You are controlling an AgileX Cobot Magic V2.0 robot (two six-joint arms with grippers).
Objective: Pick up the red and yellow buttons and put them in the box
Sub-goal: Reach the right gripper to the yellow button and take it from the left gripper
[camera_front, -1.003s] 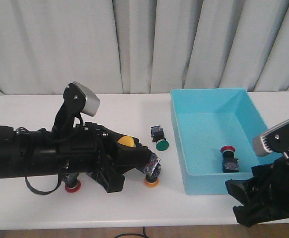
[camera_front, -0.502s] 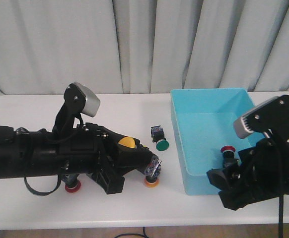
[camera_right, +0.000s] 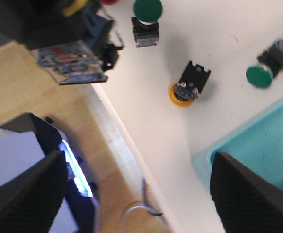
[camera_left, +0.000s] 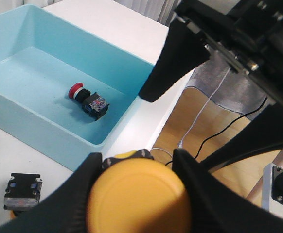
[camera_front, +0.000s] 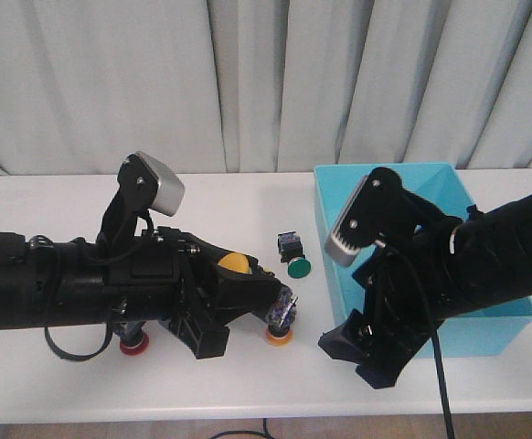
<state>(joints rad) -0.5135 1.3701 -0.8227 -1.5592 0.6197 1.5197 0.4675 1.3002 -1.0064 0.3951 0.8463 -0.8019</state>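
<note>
Front view: your left gripper [camera_front: 264, 300] is clamped on a yellow button [camera_front: 233, 264], at 9 o'clock from the box [camera_front: 412, 187]. Left wrist: a red button [camera_left: 87, 98] lies inside. Right wrist: your right gripper [camera_right: 132, 194] is spread wide over the table edge [camera_right: 132, 141], an orange-yellow button [camera_right: 187, 85] just inboard.

A pale grey curtain [camera_front: 266, 82] hangs in soft vertical folds across the whole back of the scene, evenly lit. In front of it runs a white table [camera_front: 56, 197] whose top reaches from side to side. Past the table's edge the wrist views show a light wooden floor [camera_right: 15, 73], [camera_left: 200, 121], with a thin black cable [camera_left: 214, 133] and a white cord [camera_left: 200, 119] trailing over it and a grey cloth [camera_left: 219, 82] hanging nearby
</note>
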